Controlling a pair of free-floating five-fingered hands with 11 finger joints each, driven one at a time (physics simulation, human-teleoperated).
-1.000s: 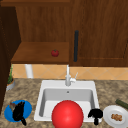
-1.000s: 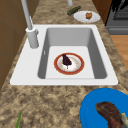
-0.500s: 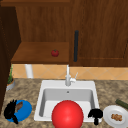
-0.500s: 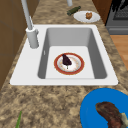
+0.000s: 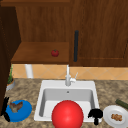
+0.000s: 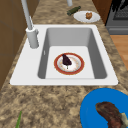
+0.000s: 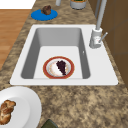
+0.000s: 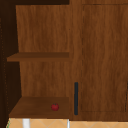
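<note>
A speckled brown stone worktop [image 5: 30, 90] carries a white sink [image 5: 67, 86] under a wooden wall cabinet [image 5: 100, 32]. The left robot hand [image 5: 5, 108] hangs at the left edge of a round blue plate [image 5: 25, 111] bearing brown food [image 5: 16, 106]; I cannot tell its finger state. The right robot hand [image 5: 95, 114] hovers curled, holding nothing, beside a white plate [image 5: 110, 113].

Even, flat rendered light, soft blur throughout, faint shadows, dim cabinet recess, no glare

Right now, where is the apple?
In the front view the apple sits on the open wooden shelf above the sink, left of the dark cabinet handle.
</note>
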